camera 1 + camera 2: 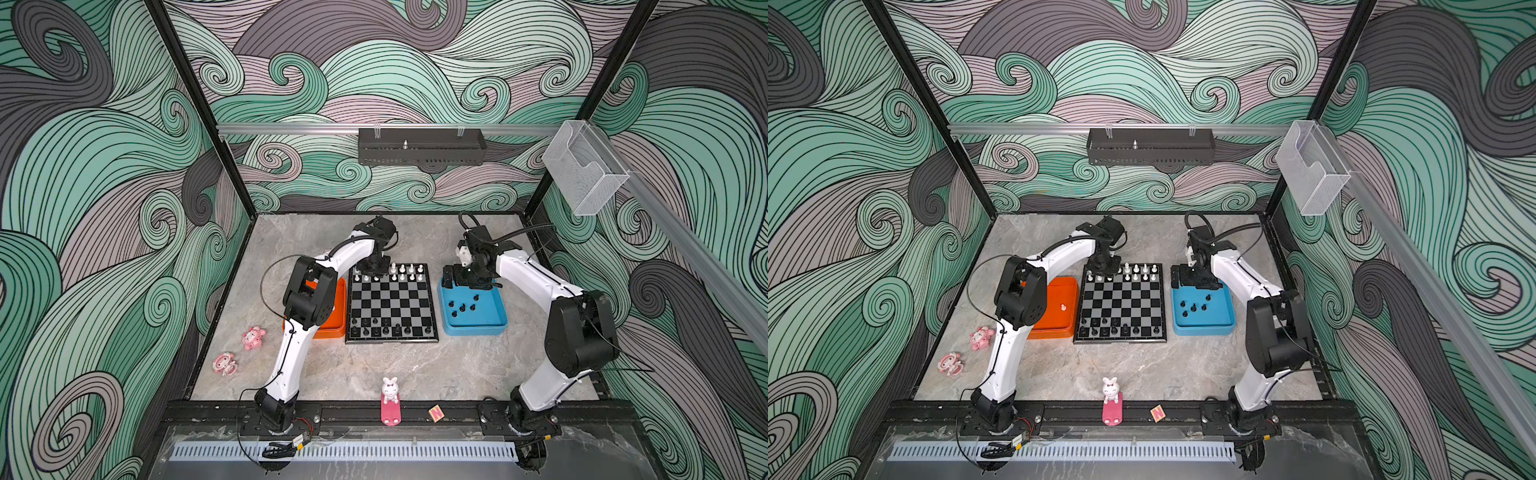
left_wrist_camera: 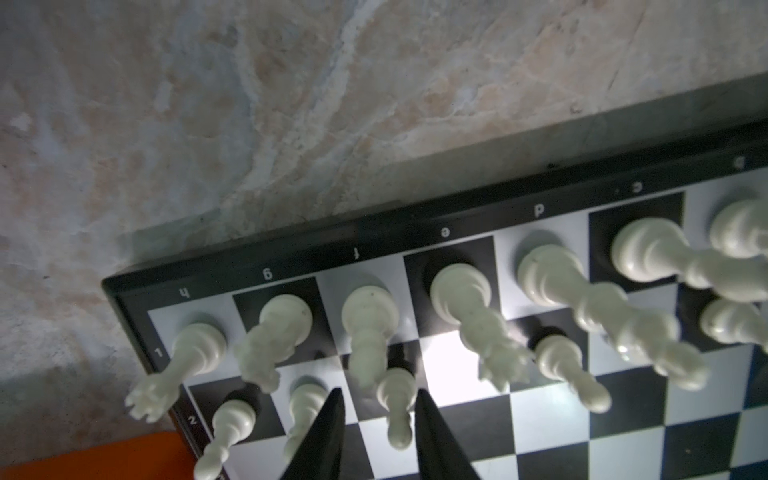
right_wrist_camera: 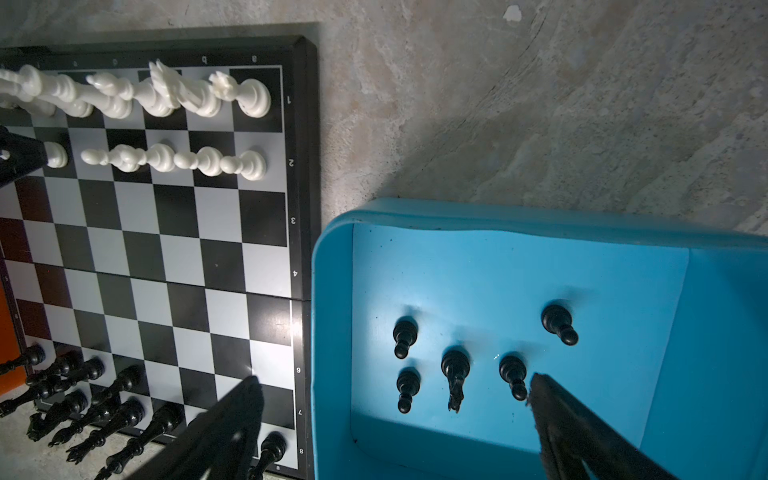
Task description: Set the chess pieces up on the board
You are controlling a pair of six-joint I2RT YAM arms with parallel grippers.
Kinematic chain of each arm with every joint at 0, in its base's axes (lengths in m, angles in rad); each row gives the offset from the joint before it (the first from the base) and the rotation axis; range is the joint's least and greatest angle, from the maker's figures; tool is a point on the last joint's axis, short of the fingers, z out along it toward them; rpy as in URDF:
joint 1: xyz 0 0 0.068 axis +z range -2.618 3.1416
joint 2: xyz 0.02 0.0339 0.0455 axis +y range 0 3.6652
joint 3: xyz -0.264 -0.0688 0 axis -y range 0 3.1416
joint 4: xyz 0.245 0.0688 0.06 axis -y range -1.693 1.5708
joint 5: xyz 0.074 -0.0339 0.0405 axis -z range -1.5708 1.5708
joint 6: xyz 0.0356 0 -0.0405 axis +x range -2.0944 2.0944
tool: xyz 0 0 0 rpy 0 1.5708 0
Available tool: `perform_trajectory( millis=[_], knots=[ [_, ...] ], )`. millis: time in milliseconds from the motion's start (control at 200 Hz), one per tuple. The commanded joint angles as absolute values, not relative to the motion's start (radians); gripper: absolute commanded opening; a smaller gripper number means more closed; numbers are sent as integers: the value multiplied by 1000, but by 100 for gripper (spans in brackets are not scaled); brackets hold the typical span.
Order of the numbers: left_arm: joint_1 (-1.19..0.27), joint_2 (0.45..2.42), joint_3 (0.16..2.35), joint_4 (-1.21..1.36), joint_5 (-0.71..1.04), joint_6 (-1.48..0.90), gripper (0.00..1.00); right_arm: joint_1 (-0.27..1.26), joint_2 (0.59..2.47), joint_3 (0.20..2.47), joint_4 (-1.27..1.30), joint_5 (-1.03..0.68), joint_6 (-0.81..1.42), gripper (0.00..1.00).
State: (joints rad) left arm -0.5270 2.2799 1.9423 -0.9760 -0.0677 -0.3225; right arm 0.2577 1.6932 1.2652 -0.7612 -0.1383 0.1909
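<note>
Straddling a white pawn (image 2: 397, 399) near the board (image 2: 415, 224) edge, left pincer (image 2: 379, 391) stands parted; right pincer (image 3: 395, 379) gapes over blue tray (image 3: 332, 291)

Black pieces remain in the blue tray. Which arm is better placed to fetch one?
Right. The right gripper hangs open over the blue tray, near a black pawn; the left gripper straddles a white pawn across the board.

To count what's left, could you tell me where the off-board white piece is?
In a top view, the white piece sits in the orange tray, left of the board, near the tray's board-side wall.
</note>
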Motion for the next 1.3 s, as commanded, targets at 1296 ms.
perform_trajectory(
  millis=[1296],
  knots=[
    [-535, 2233, 1977, -1017, -29, -326, 35, 252, 1678, 1259, -776, -137, 187, 100]
  ],
)
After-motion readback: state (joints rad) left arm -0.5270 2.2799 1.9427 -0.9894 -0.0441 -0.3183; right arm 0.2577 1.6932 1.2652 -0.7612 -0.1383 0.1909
